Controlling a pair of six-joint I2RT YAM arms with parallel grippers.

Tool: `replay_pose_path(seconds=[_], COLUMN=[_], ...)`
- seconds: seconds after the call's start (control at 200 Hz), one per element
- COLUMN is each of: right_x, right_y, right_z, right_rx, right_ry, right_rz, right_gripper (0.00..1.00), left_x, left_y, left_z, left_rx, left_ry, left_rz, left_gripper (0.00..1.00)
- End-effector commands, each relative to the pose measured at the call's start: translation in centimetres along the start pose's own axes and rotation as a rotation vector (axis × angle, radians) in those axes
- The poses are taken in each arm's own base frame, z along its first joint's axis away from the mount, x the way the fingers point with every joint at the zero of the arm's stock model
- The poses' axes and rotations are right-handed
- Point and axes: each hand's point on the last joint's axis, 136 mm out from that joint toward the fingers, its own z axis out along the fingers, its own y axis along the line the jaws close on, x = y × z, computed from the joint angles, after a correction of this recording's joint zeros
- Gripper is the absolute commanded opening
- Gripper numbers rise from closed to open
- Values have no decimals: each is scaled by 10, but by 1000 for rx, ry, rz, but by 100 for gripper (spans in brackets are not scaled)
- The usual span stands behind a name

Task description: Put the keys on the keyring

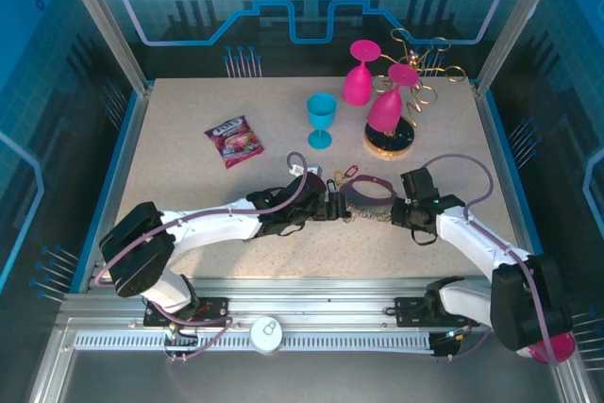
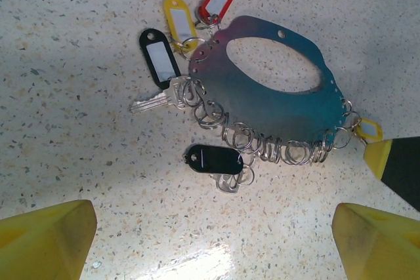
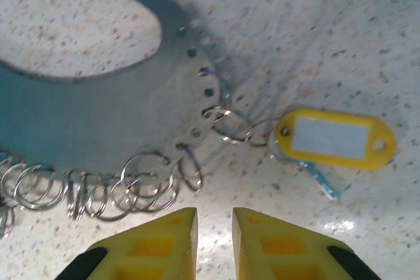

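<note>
A flat, bluish metal keyring plate [image 1: 366, 197] with an oval cut-out lies on the speckled beige table [image 1: 189, 205], between the two arms and well short of the other objects. A row of small steel split rings [image 2: 275, 149] hangs from the holes along its near edge. Tagged keys fan out at its left end: a silver key with a black plastic tag [image 2: 157, 63], a yellow tag [image 2: 178, 21], a red tag [image 2: 215, 1] and a second black tag [image 2: 213, 160] lying just below the rings. At the right end a yellow-tagged key [image 3: 335, 139] trails off on linked rings. The left gripper [image 2: 213, 218] hovers near the plate with its yellow fingers spread wide and nothing between them. The right gripper [image 3: 214, 218] sits just beside the ring row, its jaws nearly together with a narrow empty gap. Farther back stand a shiny red snack packet [image 1: 234, 142], a teal plastic goblet [image 1: 321, 120], two pink goblets [image 1: 360, 71] and a gold wire rack [image 1: 425, 68].
</note>
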Motion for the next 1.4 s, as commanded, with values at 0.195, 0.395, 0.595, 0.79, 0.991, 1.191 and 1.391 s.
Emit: replay_pose_path(seconds=[0.195,0.395,0.595,0.79,0.991,1.191,1.391], right_x=[-10,-10,-9,-8,-8,-9,-11], right_y=[15,4,2,5,7,10,10], right_z=[13,19,20,23,25,26,27], right_rx=[-130,-90,-83,-97,-99,-113,-116], right_ry=[-6,1,9,35,47,49,48], right_rz=[-13,-1,5,-4,-9,-16,-17], right_gripper=[27,24,21,20,19,17,15], left_x=[-9,-10,-8,-10,-10,-10,-10], left_y=[0,-1,-1,-2,-1,-1,-1], left_z=[-5,-6,-6,-7,-8,-8,-9], left_rx=[-3,5,9,9,7,7,7], left_ry=[-48,-52,-48,-51,-52,-52,-54], left_rz=[4,-1,-8,-9,-12,-12,-12], left_gripper=[92,92,92,91,91,91,90])
